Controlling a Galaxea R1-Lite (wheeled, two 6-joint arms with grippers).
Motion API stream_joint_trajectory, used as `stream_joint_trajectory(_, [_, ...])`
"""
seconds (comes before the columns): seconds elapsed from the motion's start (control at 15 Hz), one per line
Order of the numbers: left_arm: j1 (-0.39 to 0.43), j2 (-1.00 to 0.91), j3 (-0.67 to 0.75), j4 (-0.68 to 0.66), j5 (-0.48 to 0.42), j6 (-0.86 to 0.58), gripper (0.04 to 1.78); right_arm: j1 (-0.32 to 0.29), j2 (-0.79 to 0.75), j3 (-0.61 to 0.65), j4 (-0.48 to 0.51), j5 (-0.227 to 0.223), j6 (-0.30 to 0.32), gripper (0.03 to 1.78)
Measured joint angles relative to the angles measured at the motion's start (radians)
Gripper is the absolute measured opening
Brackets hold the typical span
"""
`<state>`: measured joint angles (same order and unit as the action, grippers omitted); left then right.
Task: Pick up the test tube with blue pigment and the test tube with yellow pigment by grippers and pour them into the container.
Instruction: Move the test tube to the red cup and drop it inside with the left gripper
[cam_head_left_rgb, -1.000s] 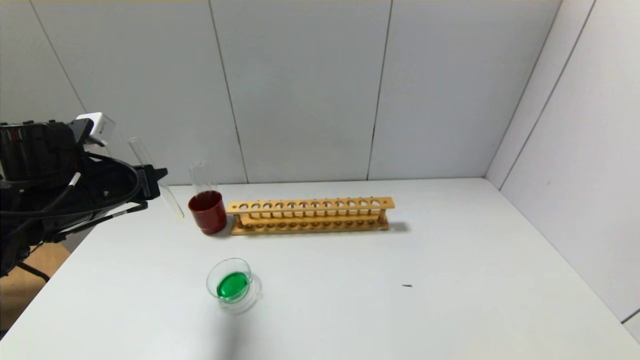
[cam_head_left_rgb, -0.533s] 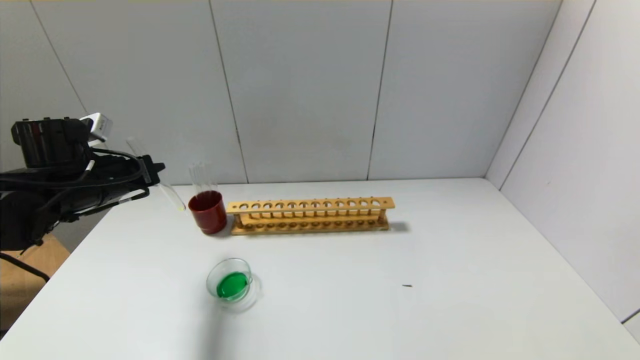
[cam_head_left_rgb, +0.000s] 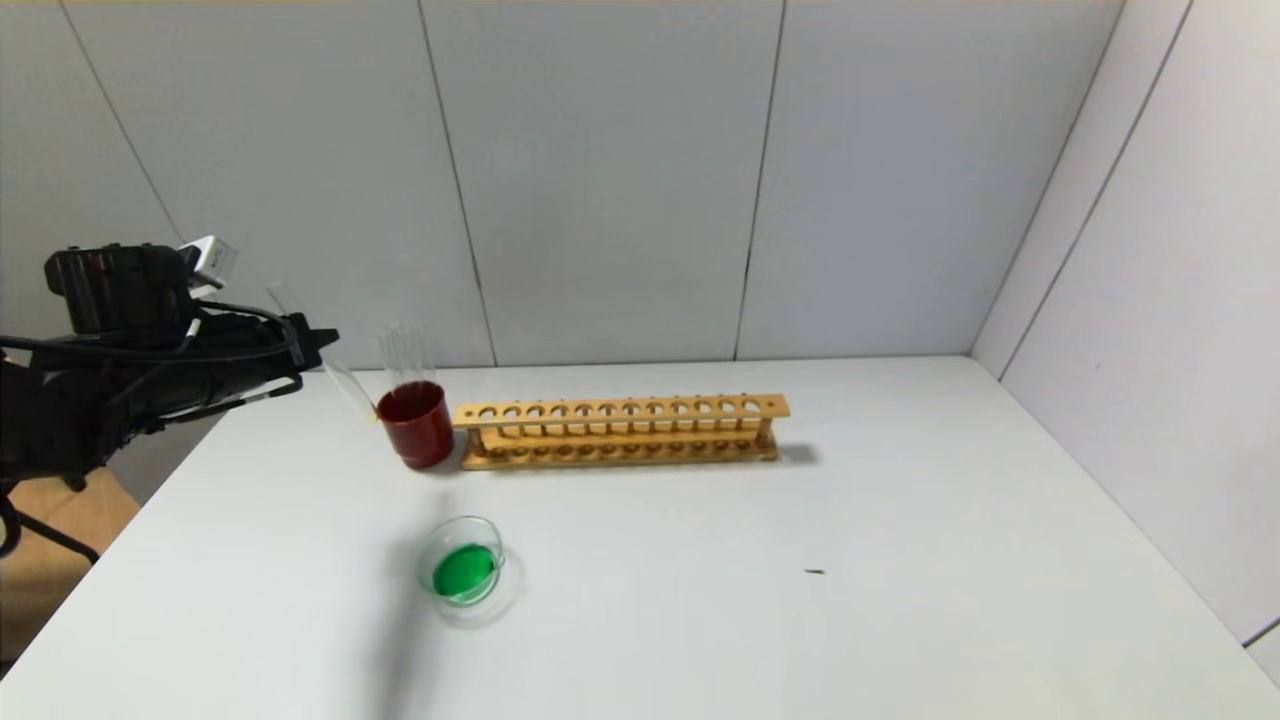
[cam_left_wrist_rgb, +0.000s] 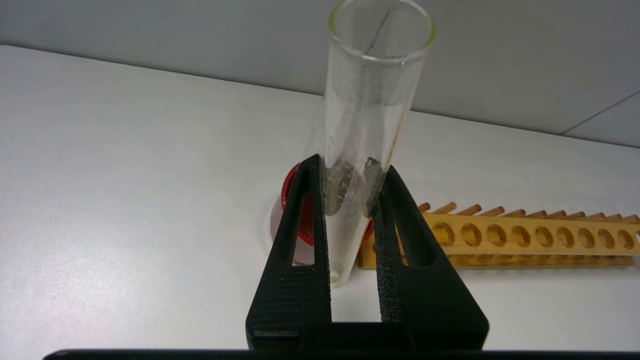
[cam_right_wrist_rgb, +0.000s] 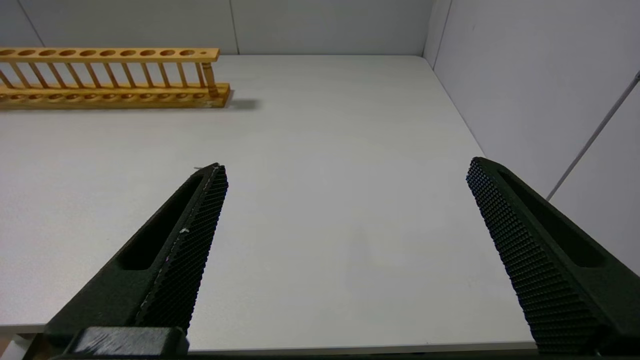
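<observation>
The container (cam_head_left_rgb: 462, 571) holds green liquid; the red cup (cam_head_left_rgb: 415, 423) holds clear tubes.

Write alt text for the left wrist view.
The left gripper is shut on a nearly empty glass tube, its open mouth toward the camera and a trace of yellow at its bottom. Behind it on the white table stand a red cup and a wooden rack.

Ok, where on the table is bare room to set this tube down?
Barest is the table right of the dish, in front of the rack; only a small dark speck lies there. Also free: the strip left of the dish. Crowded: the back left, where the red cup touches the rack and the left gripper holds the tube.
</observation>
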<state>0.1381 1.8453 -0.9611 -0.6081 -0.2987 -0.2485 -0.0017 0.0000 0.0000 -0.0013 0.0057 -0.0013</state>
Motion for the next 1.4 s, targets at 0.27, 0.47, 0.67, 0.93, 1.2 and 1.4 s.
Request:
stream_joint_trajectory(0.27, [0.0,0.043,-0.03,-0.029,0.003,0.0,0.3,0.0,0.0,0.0,0.0,0.0,0.0,1.75])
stream_joint_trajectory(0.47, [-0.003,0.078,-0.04,-0.068,0.004,-0.001,0.3,0.0,0.0,0.0,0.0,0.0,0.0,1.75])
stream_joint_trajectory(0.67, [-0.008,0.113,-0.056,-0.084,0.008,-0.001,0.3,0.0,0.0,0.0,0.0,0.0,0.0,1.75])
stream_joint_trajectory(0.93, [-0.027,0.148,-0.063,-0.116,0.012,0.0,0.3,0.0,0.0,0.0,0.0,0.0,0.0,1.75])
stream_joint_trajectory(1.2, [-0.048,0.181,-0.064,-0.15,0.021,0.007,0.3,0.0,0.0,0.0,0.0,0.0,0.0,1.75])
stream_joint_trajectory(1.4, [-0.051,0.21,-0.062,-0.169,0.028,0.01,0.3,0.0,0.0,0.0,0.0,0.0,0.0,1.75])
